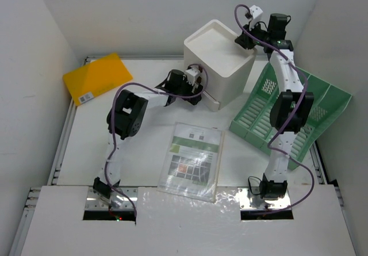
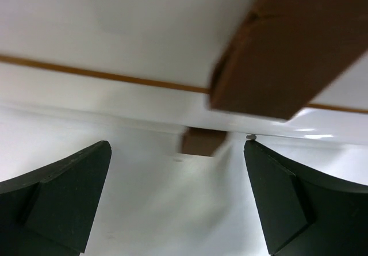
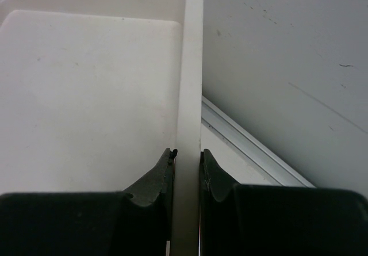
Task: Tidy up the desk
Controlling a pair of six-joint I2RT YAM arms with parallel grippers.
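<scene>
right gripper (image 3: pixel 187 155) clamps drawer box (image 3: pixel 191 66) rim at its 2 o'clock corner (presumably bracing it), left gripper (image 2: pixel 178 152) gapes empty before a blurry brown handle (image 2: pixel 287 43), probably a drawer's.

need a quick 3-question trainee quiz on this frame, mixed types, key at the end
1. True or false: the right gripper pinches the rim of the box.
2. The folder at the far left of the desk is: A yellow, B green, C white.
3. Fill in: the left gripper faces the box front with its jaws ___.

Key: 1 true; 2 A; 3 open.
</scene>
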